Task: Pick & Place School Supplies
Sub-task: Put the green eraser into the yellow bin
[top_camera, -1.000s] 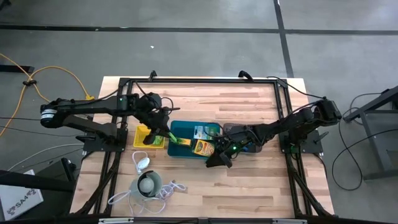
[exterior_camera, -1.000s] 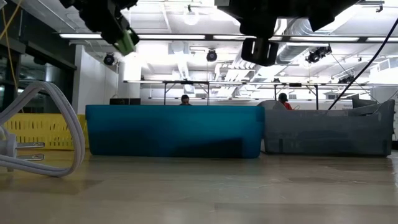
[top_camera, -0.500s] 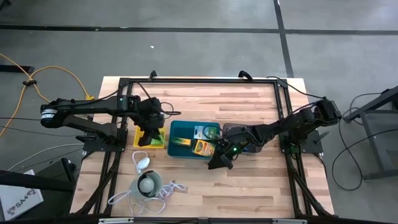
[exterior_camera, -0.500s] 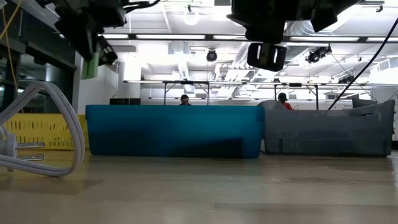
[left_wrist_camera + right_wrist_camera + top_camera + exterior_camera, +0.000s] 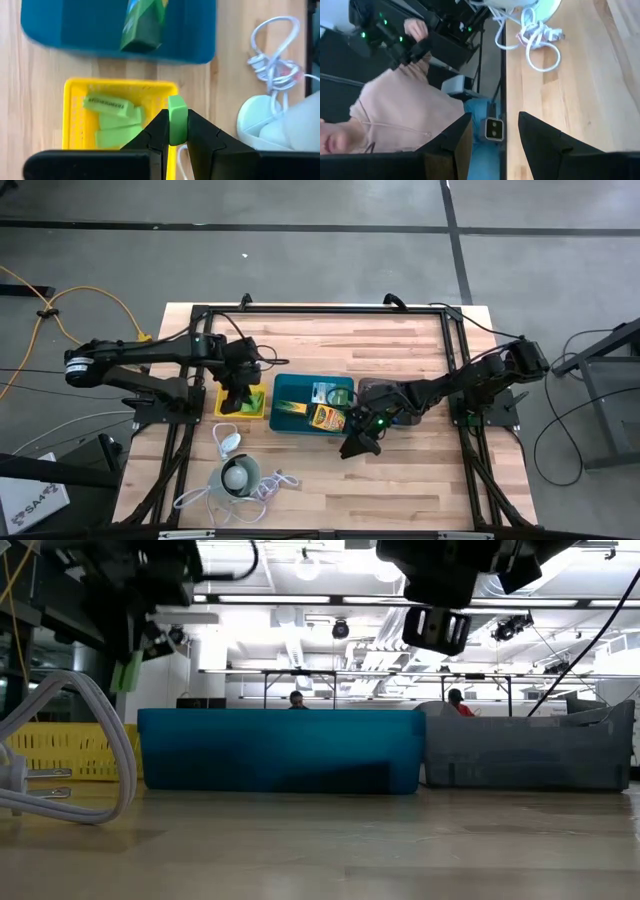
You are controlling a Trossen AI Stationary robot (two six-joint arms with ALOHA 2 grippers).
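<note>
Hovering above the yellow tray (image 5: 75, 100), the left hand (image 5: 177, 131) pinches a green block (image 5: 177, 117).

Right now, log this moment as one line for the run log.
left claw: shut on green block, above yellow tray | right claw: open, empty, just in front of teal tray | teal tray: crayon boxes inside

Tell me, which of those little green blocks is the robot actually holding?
The upright green block pinched between the left arm's fingers, above the yellow tray. The other green blocks lie loose inside that tray, untouched.
</note>
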